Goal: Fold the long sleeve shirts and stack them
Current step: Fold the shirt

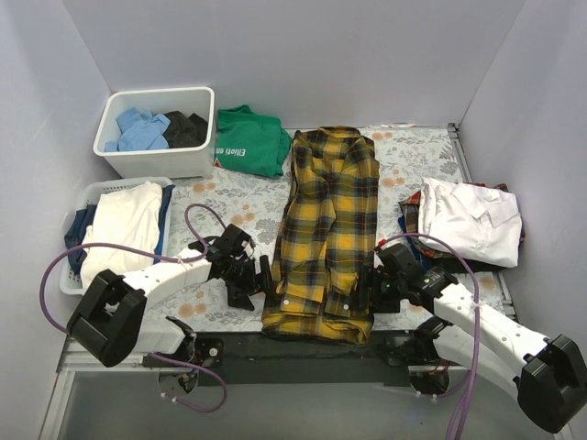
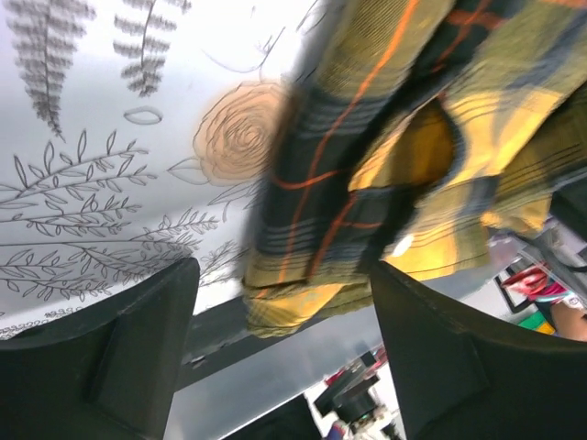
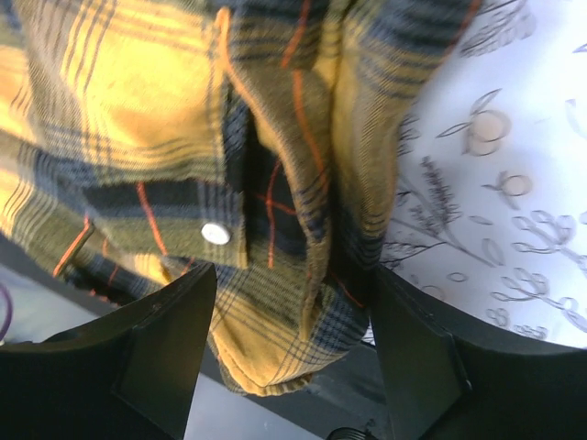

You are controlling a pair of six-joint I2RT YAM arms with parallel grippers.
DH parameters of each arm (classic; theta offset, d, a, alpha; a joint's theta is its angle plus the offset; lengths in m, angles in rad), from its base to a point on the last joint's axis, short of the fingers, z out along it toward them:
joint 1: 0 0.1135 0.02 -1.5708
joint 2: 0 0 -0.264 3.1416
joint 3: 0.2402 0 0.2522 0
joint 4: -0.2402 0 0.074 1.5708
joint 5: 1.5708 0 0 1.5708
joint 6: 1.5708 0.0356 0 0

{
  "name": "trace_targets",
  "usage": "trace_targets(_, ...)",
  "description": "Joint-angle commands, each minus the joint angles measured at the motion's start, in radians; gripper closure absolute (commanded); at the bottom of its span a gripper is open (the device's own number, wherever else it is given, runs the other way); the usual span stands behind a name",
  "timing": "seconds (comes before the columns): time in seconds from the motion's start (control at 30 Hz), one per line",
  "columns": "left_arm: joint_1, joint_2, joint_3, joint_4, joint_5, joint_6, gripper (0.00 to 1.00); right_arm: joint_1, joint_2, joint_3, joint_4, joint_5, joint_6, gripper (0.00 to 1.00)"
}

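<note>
Claws on both arms stand spread wide, and neither pinches cloth. The left gripper (image 1: 260, 282) sits low over the flower-printed table cover (image 1: 413, 151), just beside the left edge of the yellow-and-black plaid shirt (image 1: 326, 229) near its hem. In its wrist view the two dark fingers (image 2: 128, 357) frame a rumpled corner of the plaid, which lies beyond the tips rather than between the pads. The right gripper (image 1: 365, 291) is at the opposite edge of the same shirt. Seen from its own wrist, the jaws flank the bunched hem and a pale button (image 3: 215, 233) with a wide gap between them; whether a tip brushes the cloth I cannot tell. The plaid shirt lies lengthwise in the middle of the table — collar at the far end, body narrow with its sides turned in, hem rumpled at the near edge. The white shirt (image 1: 472, 220) rests folded at the right, on top of a darker pile (image 1: 411, 213).
</note>
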Motion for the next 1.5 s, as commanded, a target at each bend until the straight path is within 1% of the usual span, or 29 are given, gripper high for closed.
trace_targets(0.0,-0.023,-0.039,-0.044,-0.004,0.023,-0.036,0.28,0.002,-0.019,-0.076,-0.045,-0.084,0.022,0.25)
trace_targets(0.1,-0.025,-0.045,-0.074,0.051,0.052,-0.063,0.27,0.001,-0.049,-0.098,-0.050,-0.092,0.034,0.25)
trace_targets(0.13,-0.025,-0.044,-0.080,0.100,0.064,-0.086,0.26,0.002,-0.053,-0.099,-0.048,-0.093,0.032,0.25)
trace_targets(0.27,-0.026,-0.039,-0.106,0.206,0.110,-0.132,0.20,0.002,-0.036,-0.107,-0.045,-0.111,0.031,0.26)
trace_targets(0.33,-0.031,-0.030,-0.123,0.234,0.128,-0.140,0.17,0.001,-0.023,-0.116,-0.039,-0.130,0.023,0.29)
trace_targets(0.47,-0.039,-0.019,-0.138,0.235,0.127,-0.137,0.16,0.002,-0.022,-0.130,-0.034,-0.147,0.020,0.37)
trace_targets(0.5,-0.040,-0.019,-0.140,0.243,0.129,-0.139,0.16,0.002,-0.027,-0.133,-0.036,-0.148,0.020,0.41)
trace_targets(0.53,-0.043,-0.019,-0.144,0.249,0.130,-0.142,0.18,0.002,-0.035,-0.135,-0.034,-0.148,0.023,0.42)
trace_targets(0.57,-0.045,-0.017,-0.146,0.258,0.136,-0.146,0.21,0.002,-0.036,-0.136,-0.034,-0.147,0.026,0.44)
trace_targets(0.67,-0.052,-0.004,-0.146,0.289,0.150,-0.154,0.33,0.002,-0.047,-0.139,-0.037,-0.138,0.031,0.58)
trace_targets(0.7,-0.055,0.008,-0.143,0.293,0.150,-0.151,0.43,0.002,-0.049,-0.136,-0.036,-0.136,0.031,0.67)
trace_targets(0.77,-0.062,0.016,-0.141,0.293,0.152,-0.143,0.55,0.002,-0.055,-0.136,-0.040,-0.138,0.032,0.77)
trace_targets(0.8,-0.063,0.021,-0.141,0.292,0.155,-0.137,0.76,0.002,-0.058,-0.135,-0.040,-0.138,0.032,0.86)
trace_targets(0.83,-0.065,0.021,-0.141,0.293,0.155,-0.136,0.90,0.002,-0.062,-0.133,-0.043,-0.138,0.032,0.91)
trace_targets(0.87,-0.065,0.019,-0.143,0.293,0.155,-0.131,0.99,0.002,-0.065,-0.132,-0.046,-0.138,0.032,0.96)
trace_targets(0.9,-0.066,0.016,-0.141,0.292,0.155,-0.128,1.00,0.002,-0.069,-0.129,-0.051,-0.138,0.032,0.99)
trace_targets(1.03,-0.072,-0.025,-0.146,0.277,0.155,-0.119,1.00,0.002,-0.107,-0.100,-0.085,-0.147,0.000,0.99)
trace_targets(1.1,-0.075,-0.046,-0.149,0.243,0.153,-0.119,1.00,0.001,-0.130,-0.080,-0.118,-0.151,-0.035,0.99)
trace_targets(1.23,-0.095,-0.134,-0.170,0.171,0.153,-0.134,1.00,0.002,-0.222,-0.038,-0.174,-0.182,-0.058,0.99)
trace_targets(1.27,-0.097,-0.181,-0.173,0.157,0.158,-0.148,1.00,0.002,-0.242,-0.033,-0.180,-0.197,-0.060,0.99)
trace_targets(1.37,-0.108,-0.269,-0.179,0.100,0.181,-0.169,1.00,0.002,-0.317,-0.029,-0.215,-0.251,-0.047,0.99)
trace_targets(1.47,-0.118,-0.321,-0.163,0.047,0.195,-0.192,1.00,0.002,-0.384,-0.015,-0.237,-0.280,-0.029,0.99)
